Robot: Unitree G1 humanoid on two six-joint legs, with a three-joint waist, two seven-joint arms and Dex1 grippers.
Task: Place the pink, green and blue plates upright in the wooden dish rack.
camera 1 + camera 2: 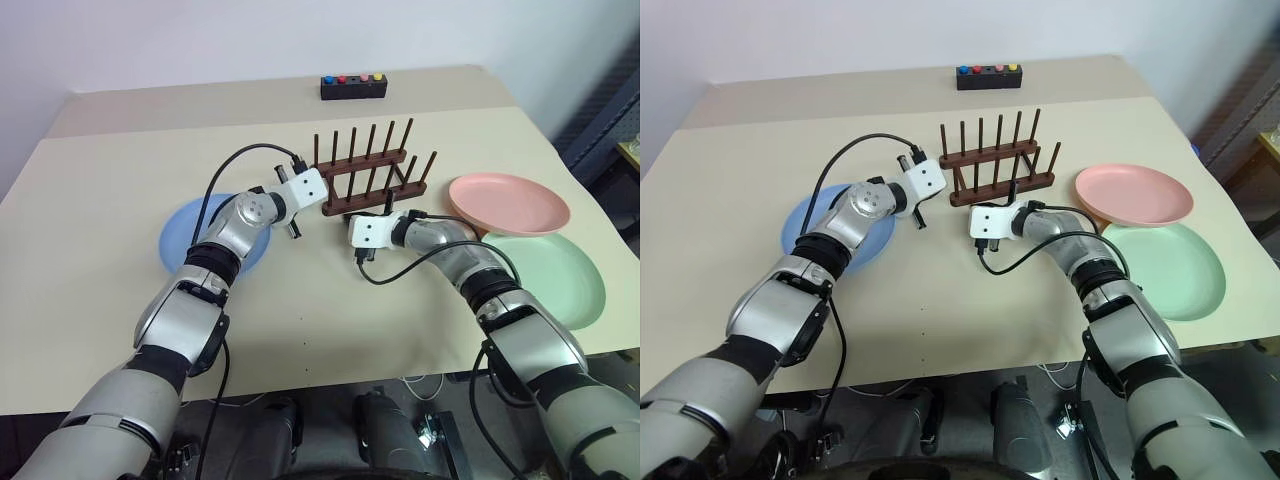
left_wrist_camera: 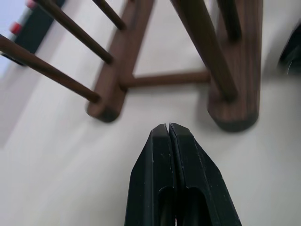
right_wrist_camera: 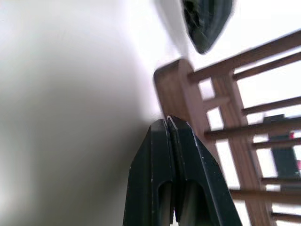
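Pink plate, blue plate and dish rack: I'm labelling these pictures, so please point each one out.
pink plate (image 1: pixel 508 203), left eye view, on its flat centre.
blue plate (image 1: pixel 180 245), left eye view, on its bare left part.
wooden dish rack (image 1: pixel 992 187), right eye view, on its front base rail.

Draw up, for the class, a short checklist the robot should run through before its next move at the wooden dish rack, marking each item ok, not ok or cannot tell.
1. Wooden dish rack standing upright on the table: ok.
2. Rack slots free of plates: ok, nothing between the pegs.
3. Plates within sight: ok. Blue plate on the robot's left, pink plate and green plate on its right, all lying flat.
4. A plate in hand: not ok. Left gripper and right gripper are both shut and hold nothing.
5. Grippers clear of the rack: cannot tell for the right one, whose tip sits close against a rail end; the left is apart from it.
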